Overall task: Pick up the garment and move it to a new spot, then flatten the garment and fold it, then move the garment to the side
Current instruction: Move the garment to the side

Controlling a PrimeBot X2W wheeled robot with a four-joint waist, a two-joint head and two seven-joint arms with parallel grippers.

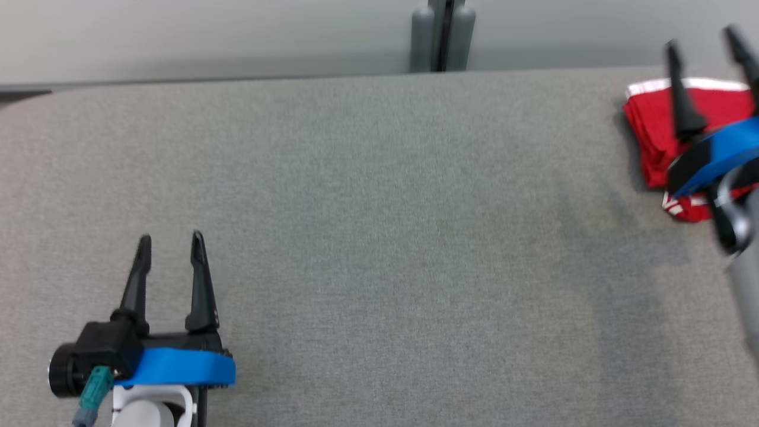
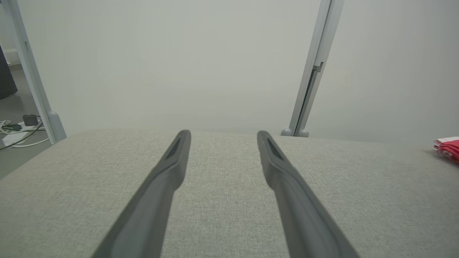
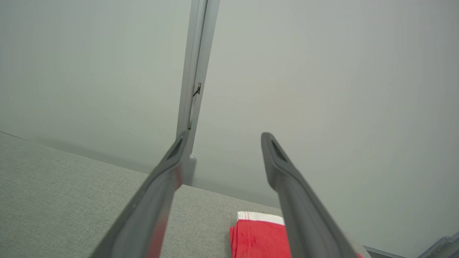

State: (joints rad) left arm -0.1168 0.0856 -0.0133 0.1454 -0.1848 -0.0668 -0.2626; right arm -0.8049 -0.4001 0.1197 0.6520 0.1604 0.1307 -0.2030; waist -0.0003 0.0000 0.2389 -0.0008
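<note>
Red garment (image 1: 655, 127) with white trim, folded, far right on grey surface (image 1: 379, 237)

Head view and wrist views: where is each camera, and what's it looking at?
Head view: on the head, looking down on grey fabric table; both open jaws show.
Left wrist view: left wrist, along its jaws, across table to pale wall.
Right wrist view: right wrist, along its jaws, up at wall, over folded red-and-white garment.
All three share the garment.
</note>
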